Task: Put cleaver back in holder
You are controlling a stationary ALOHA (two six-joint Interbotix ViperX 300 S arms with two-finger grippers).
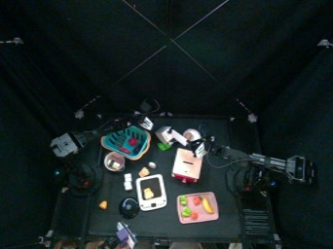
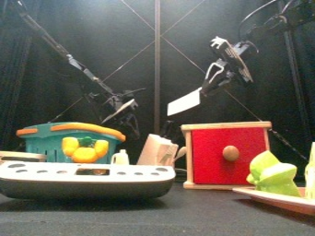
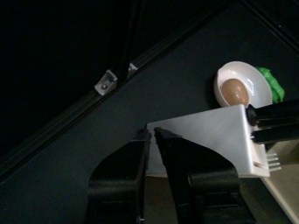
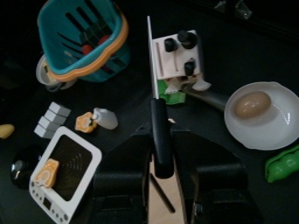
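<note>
The black table [image 1: 228, 209] fills the middle of the top view, crowded with toys. In the front view, a red-fronted wooden box [image 2: 227, 153] stands right of centre and a teal basket [image 2: 68, 143] at the left. Between them, low in the frame, sits the pale knife holder [image 2: 157, 149], tilted. The right gripper [image 4: 160, 157] is clamped on the handle of the cleaver [image 4: 153, 66]; in the front view the blade [image 2: 185, 100] hangs in the air, up and right of the holder. In the right wrist view the cleaver's long axis runs straight away from the jaws, edge-on, with the slotted holder [image 4: 183, 59] just right of the blade. The left gripper [image 3: 163, 171] is part open, near the holder [image 3: 216, 140].
</note>
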